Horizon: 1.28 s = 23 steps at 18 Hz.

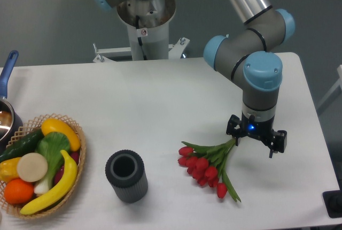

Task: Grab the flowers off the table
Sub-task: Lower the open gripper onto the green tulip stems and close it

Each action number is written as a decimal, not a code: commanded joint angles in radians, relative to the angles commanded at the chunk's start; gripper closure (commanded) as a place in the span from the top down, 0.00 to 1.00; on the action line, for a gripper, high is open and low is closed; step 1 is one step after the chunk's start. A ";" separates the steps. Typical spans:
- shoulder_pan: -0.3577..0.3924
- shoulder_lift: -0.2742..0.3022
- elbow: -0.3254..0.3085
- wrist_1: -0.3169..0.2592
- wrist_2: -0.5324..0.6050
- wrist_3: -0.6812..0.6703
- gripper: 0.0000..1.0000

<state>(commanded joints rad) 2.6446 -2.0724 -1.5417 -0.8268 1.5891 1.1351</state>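
Observation:
The flowers [206,168], a small bunch of red tulips with green stems and long leaves, lie on the white table [160,101] at the front right. The buds point left and toward the front, and the stem ends point up right. My gripper [255,143] hangs straight down between the camera and the stem ends, low over the table. Its fingers [233,132] stand wide apart, and the stems run on behind the left finger. Nothing is between the fingers, so the gripper is open and empty.
A dark grey ribbed cylinder cup [126,176] stands left of the flowers. A wicker basket [75,128] of fruit and vegetables sits at the front left, with a blue-handled pot [6,80] behind it. The table's right edge runs close to the gripper.

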 joint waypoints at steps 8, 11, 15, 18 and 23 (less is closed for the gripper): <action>-0.003 -0.009 -0.017 0.011 -0.011 0.002 1.00; -0.028 -0.032 -0.044 0.081 -0.008 -0.006 1.00; -0.031 -0.064 -0.052 0.086 -0.009 0.037 1.00; -0.029 -0.055 -0.100 0.084 -0.012 0.048 1.00; -0.017 0.004 -0.147 0.066 -0.049 0.057 1.00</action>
<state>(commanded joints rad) 2.6277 -2.0680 -1.6888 -0.7608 1.5403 1.1919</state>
